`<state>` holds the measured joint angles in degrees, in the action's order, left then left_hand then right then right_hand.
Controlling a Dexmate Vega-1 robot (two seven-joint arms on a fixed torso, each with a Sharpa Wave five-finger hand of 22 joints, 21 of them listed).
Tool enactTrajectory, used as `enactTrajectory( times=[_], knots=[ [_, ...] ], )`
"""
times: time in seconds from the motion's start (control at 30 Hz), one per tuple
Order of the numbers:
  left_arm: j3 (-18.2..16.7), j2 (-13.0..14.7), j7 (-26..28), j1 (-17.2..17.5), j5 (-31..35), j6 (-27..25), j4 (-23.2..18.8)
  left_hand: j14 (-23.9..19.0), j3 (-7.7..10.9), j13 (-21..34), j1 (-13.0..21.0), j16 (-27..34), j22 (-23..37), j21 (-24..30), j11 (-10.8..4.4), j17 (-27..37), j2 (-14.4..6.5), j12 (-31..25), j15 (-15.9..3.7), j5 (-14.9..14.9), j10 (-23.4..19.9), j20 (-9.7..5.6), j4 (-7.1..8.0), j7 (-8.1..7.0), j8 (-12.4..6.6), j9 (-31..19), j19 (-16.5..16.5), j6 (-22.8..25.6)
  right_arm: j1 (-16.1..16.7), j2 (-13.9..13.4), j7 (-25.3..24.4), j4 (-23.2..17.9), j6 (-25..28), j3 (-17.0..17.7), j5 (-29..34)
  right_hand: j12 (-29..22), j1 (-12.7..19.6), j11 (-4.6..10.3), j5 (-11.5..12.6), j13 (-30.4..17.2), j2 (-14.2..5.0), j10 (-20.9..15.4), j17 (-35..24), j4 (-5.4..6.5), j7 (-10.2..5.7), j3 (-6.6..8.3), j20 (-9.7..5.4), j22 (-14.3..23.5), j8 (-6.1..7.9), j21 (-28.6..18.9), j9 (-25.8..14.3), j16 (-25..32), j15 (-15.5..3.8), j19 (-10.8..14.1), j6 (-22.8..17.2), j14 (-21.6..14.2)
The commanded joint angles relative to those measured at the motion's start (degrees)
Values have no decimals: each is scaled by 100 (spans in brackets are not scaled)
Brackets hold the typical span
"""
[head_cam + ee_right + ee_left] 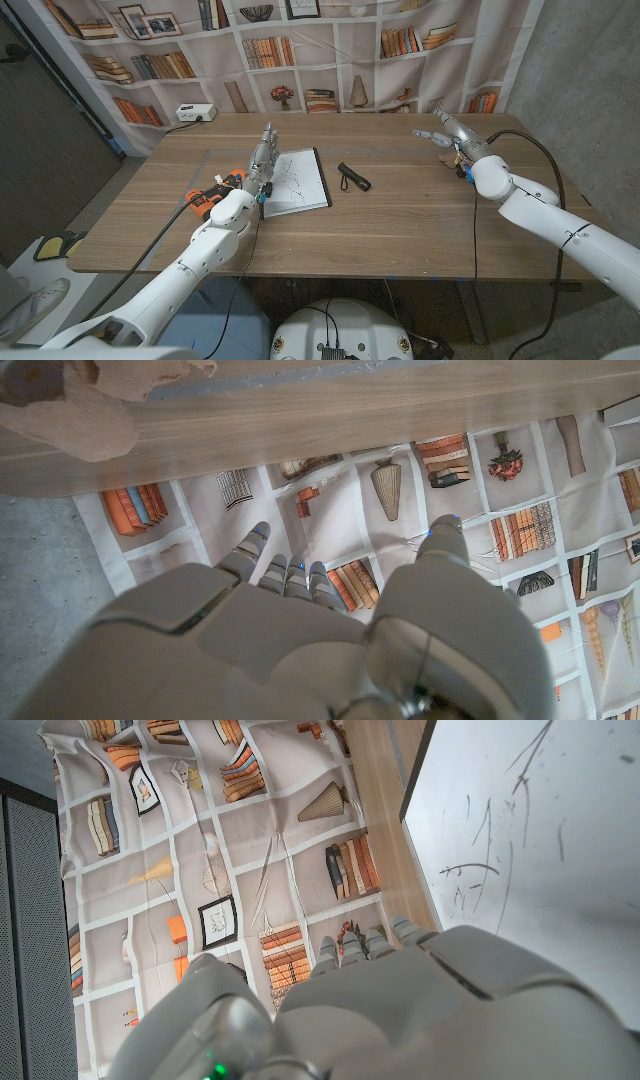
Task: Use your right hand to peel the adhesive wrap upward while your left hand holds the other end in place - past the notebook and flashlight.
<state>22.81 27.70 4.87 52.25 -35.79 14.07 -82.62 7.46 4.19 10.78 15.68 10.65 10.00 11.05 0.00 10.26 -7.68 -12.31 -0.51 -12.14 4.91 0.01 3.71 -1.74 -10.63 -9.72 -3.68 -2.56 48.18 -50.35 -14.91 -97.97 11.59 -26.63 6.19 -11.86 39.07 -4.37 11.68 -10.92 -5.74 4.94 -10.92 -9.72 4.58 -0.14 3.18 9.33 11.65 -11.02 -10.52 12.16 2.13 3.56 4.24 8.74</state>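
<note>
The open notebook (296, 181) lies at mid-table, its white page scribbled with pen lines (520, 840). The black flashlight (353, 177) lies just to its right. My left hand (261, 161) sits at the notebook's left edge with fingers stretched out toward the far side and nothing in its grasp (400, 1010). At the table's back right, my right hand (448, 134) is raised with fingers spread, holding nothing (300, 640). A thin grey-blue strip (400, 372) runs along the table, and a crumpled brownish mass (70, 410) lies beside it; I cannot tell whether either is the wrap.
A white power box (195, 113) with a cable sits at the back left corner of the wooden table (400, 220). A backdrop printed with bookshelves (330, 50) hangs right behind the far edge. Black cables trail along both arms.
</note>
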Motion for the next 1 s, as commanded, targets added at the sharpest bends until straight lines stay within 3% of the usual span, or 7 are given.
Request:
enactTrajectory(
  times=[0.03,1.0],
  knots=[
    [-5,-16,-12,-54,24,50,53,-11,63,19,30,19,13,42,-10,9,6,-14,8,24,-26,-25,3,-1,-11,-25,12,28,-101,-65,25,-88,307,-127,299,16,137,34,38,-7,12,-1,-16,-24,-38,65,-1,17,0,2,-20,-31,-41,53,-5,5],
    [-38,51,83,91,52,48,-129,-9,99,19,42,7,13,33,-10,8,-16,-1,5,25,-26,-14,-10,-6,2,-24,8,27,-8,-133,-104,-302,868,-240,718,-11,228,81,49,-7,99,-126,-11,30,-75,69,-10,19,26,18,-24,-35,-87,86,-136,-49]
  ],
)
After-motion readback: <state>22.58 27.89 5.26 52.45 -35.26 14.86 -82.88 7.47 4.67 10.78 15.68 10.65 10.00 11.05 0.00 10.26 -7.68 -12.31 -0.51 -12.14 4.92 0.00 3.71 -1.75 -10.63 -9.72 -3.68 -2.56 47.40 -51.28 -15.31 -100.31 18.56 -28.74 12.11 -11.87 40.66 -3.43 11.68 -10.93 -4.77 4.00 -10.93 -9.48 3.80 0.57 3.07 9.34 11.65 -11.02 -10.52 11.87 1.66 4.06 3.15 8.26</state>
